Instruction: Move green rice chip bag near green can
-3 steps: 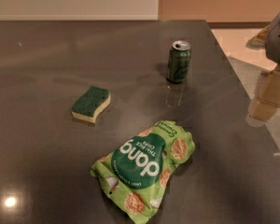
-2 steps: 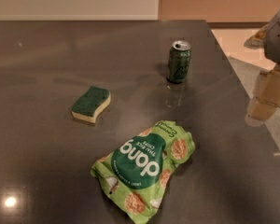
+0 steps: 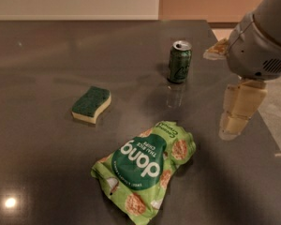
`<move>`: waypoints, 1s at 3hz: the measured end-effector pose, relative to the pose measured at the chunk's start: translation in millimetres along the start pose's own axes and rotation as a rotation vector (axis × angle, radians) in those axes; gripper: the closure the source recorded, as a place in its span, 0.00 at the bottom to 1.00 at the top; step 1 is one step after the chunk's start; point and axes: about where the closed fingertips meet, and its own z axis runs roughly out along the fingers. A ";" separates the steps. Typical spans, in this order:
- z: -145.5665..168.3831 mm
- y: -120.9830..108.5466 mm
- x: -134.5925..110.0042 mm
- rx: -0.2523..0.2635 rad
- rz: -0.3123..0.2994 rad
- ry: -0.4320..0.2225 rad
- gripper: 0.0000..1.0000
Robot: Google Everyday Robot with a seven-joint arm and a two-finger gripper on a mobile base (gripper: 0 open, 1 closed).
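Found the gripper (image 3: 234,123) over the right side of the table (image 3: 61,50), wide open and empty, the green rice chip bag (image 3: 145,172) lying apart toward lower left.

Tabletop (image 3: 47,46): dark, smooth, semi-gloss, stone-like, w/ soft reflections. Green can (image 3: 179,62): metal, painted sides w/ slight sheen, bare silver top. Green rice chip bag (image 3: 147,170): crinkly plastic film, glossy. Sponge (image 3: 91,104): rough matt green scrub top, pale foam below. Gripper (image 3: 235,121), over table's right edge, right of bag: cream, matt, plastic-looking. Arm housing (image 3: 257,41): smooth grey plastic.
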 end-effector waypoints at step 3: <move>103.2 83.5 -61.8 -0.250 -0.306 -0.100 0.00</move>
